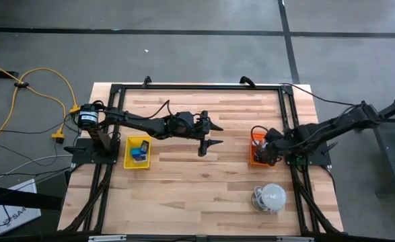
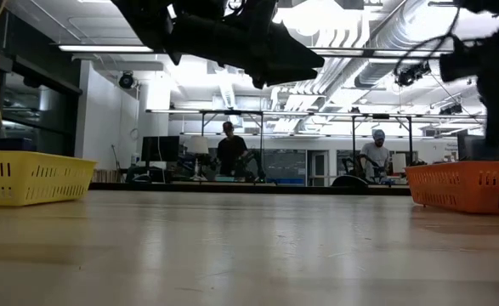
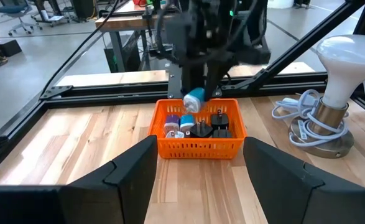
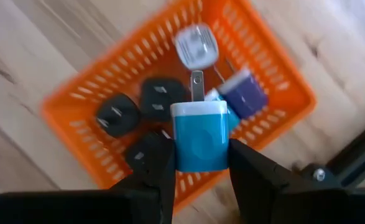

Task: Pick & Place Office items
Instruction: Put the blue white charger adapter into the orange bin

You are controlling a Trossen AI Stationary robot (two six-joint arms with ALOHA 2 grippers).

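An orange tray (image 1: 254, 160) near the table's right edge holds small black blocks (image 4: 160, 93), a white round piece (image 4: 196, 46) and a purple piece (image 4: 245, 91). My right gripper (image 4: 199, 163) hovers over this tray, shut on a blue plug-like block (image 4: 199, 140) with a white end. A yellow tray (image 1: 128, 160) on the left holds blue and purple pieces (image 1: 140, 149). My left gripper (image 1: 214, 134) is open above the table's middle, facing the orange tray (image 3: 198, 146), and touches nothing. My right gripper pinches the blue block by its two side faces (image 4: 182, 152), one finger on each. The fingers come from above, pointing down at the tray. The block is lifted clear of the orange tray, its white end and metal prong (image 4: 196, 84) pointing down toward the pieces below.
A large white dome (image 1: 274, 195) with a coiled cable stands near the table's near right corner, close to the orange tray. A black frame (image 1: 197, 87) runs around the table. Bare wood lies between the two trays. People sit in the room beyond (image 2: 229, 153).
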